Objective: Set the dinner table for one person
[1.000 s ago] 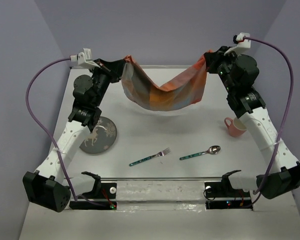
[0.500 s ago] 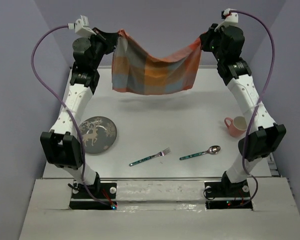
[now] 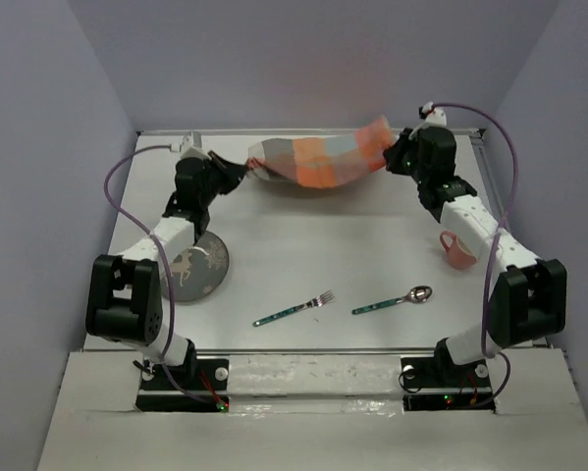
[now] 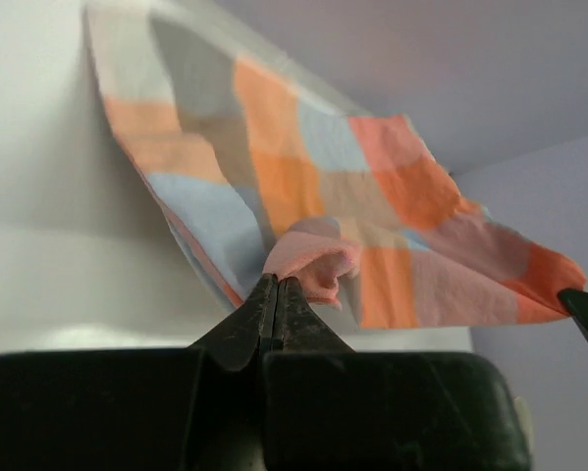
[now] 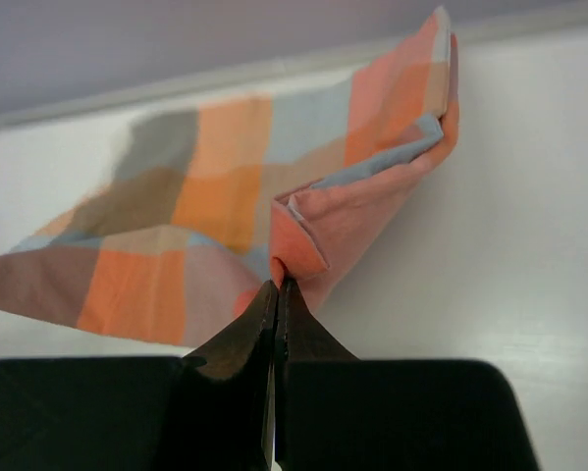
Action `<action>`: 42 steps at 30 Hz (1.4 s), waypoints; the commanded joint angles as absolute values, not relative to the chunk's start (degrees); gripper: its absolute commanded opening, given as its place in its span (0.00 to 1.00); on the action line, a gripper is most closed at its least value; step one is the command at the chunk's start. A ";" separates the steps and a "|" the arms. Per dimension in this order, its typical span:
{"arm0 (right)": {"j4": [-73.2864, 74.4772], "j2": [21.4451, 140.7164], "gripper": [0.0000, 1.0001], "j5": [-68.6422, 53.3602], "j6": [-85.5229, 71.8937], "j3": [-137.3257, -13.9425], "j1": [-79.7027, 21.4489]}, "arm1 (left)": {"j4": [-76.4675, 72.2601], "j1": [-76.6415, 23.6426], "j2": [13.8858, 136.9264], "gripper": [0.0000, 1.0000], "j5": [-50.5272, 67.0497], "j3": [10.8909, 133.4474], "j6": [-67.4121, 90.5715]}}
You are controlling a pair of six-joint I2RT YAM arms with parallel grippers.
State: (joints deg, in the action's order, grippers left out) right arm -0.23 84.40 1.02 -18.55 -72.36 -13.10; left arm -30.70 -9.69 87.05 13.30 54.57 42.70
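The orange-and-blue checked cloth mat (image 3: 318,159) is stretched between both grippers low over the far part of the white dinner table (image 3: 303,255). My left gripper (image 3: 246,164) is shut on its left corner; the left wrist view shows the cloth (image 4: 303,196) pinched at the closed jaw tips (image 4: 277,283). My right gripper (image 3: 390,155) is shut on the right corner; the right wrist view shows the cloth (image 5: 215,206) pinched at the jaw tips (image 5: 277,285). The cloth sags toward the tabletop in the middle.
A dark plate with a deer picture (image 3: 187,268) lies at the left under the left arm. A pink cup (image 3: 459,248) stands at the right by the right arm. A fork (image 3: 294,309) and a spoon (image 3: 393,300) lie near the front.
Both arms have dropped from high up and reached toward the far edge, carrying the cloth down from hanging in the air to low over the table's far part.
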 commanded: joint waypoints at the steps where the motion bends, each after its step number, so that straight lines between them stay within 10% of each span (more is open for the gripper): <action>1: -6.06 89.91 0.00 -1.06 -24.08 -62.06 -13.10 | -44.72 -9.76 87.97 0.00 13.97 43.45 44.91; 22: -7.29 77.89 0.01 0.53 -30.58 -37.63 -12.57 | -55.21 -9.49 79.56 0.00 15.30 21.01 43.51; 33: -7.12 69.36 0.16 1.67 -32.26 -31.47 -12.57 | -52.13 -9.67 66.90 0.48 13.54 15.21 46.49; 36: -5.28 65.41 0.25 2.81 -31.99 -30.94 -12.57 | -48.18 -10.02 59.70 0.96 10.82 14.68 46.84; 42: -0.18 59.60 0.71 5.71 -30.50 -33.04 -12.57 | -40.08 -11.07 47.21 0.99 9.32 17.92 45.88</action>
